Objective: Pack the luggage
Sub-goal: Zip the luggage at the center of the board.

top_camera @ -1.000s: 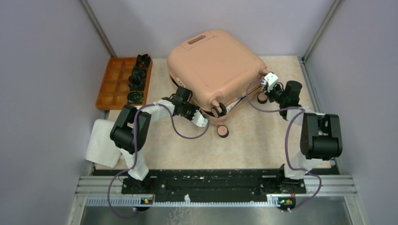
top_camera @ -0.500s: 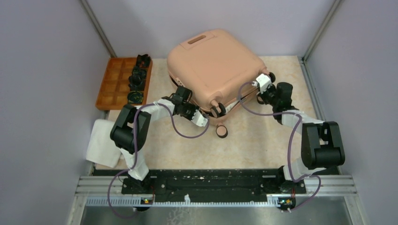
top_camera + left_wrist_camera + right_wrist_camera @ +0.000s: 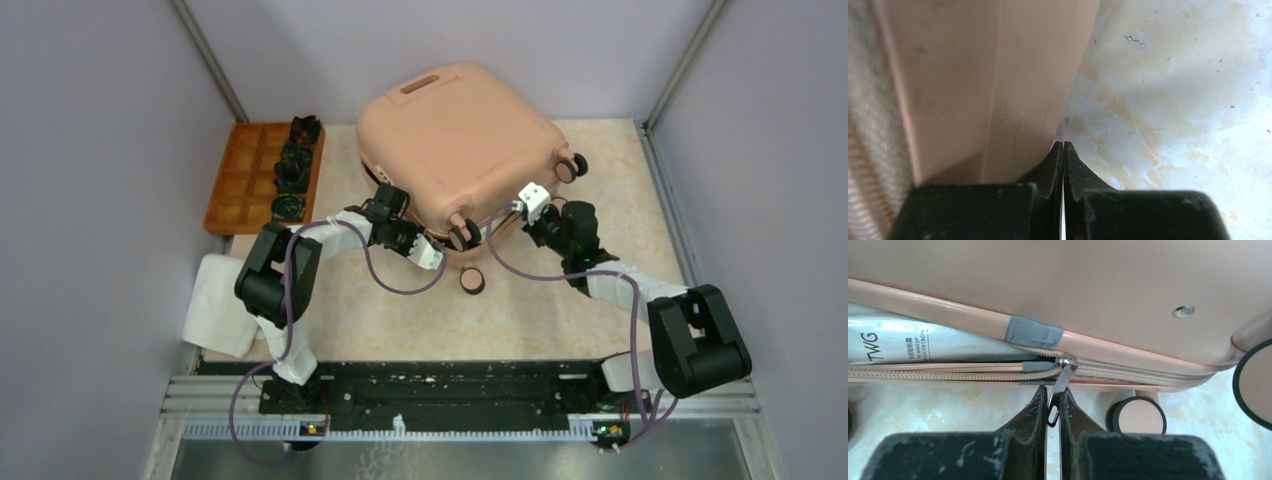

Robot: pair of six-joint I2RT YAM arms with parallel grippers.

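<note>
Luggage (image 3: 460, 150): smooth peach hard shell, rounded corners, upper centre of top view, on marbled beige counter (image 3: 560, 290). Right end effector (image 3: 1053, 391) pinched on thin metal zipper pull (image 3: 1062, 376). Left end effector (image 3: 1063, 146) fully closed, empty, beside the pebbled shell edge.

Right wrist view: white-silver tube (image 3: 923, 347) lies in open gap of luggage (image 3: 1073, 285), between pink rim and zipper (image 3: 948, 372).
- Large dark letters on tube: "TWG", at left end of visible part.
- Right of "TWG": small dark print, three short lines. Top line looks like Chinese characters, too small to read. Lower lines end in "MAKEUP" and "CREAM"; words before them unclear.

Top view, left wrist view: nothing legible.
</note>
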